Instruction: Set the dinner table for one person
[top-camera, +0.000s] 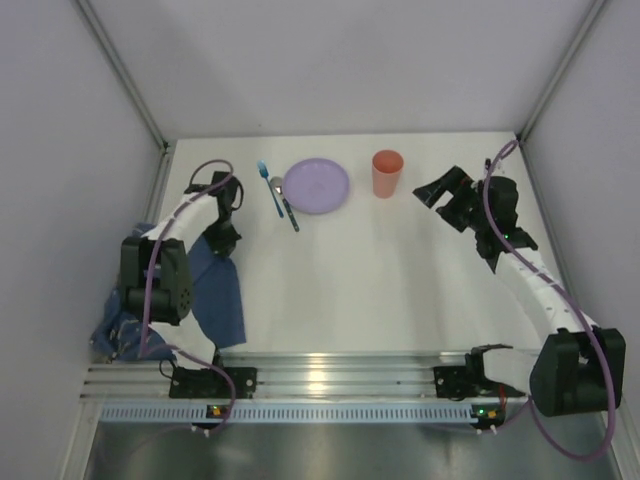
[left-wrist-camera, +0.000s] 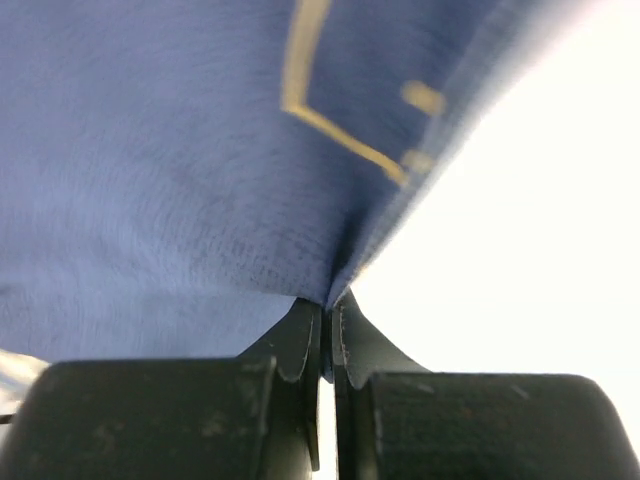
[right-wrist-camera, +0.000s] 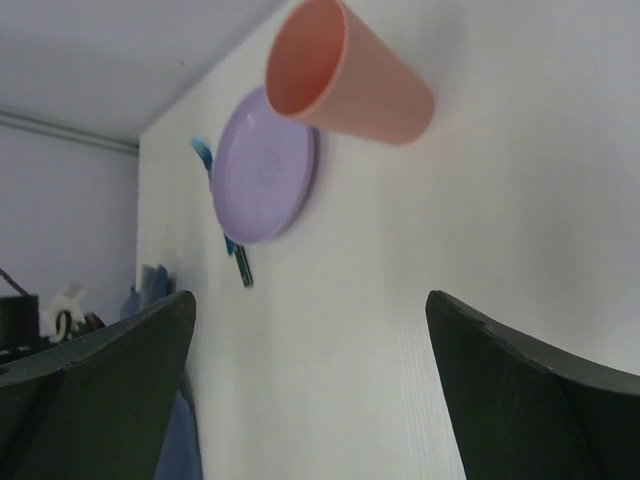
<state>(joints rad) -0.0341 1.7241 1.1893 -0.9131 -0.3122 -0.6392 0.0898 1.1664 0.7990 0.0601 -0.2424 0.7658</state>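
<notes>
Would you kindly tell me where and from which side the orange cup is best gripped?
Probably its side wall about mid-height, approached from the right: the orange cup stands upright, round, open end up, the open right gripper faces it there, and the purple plate sits to its left.

black-jointed left arm (top-camera: 155, 275) and right arm (top-camera: 535, 285) wear white covers and looping purple cables.
</notes>
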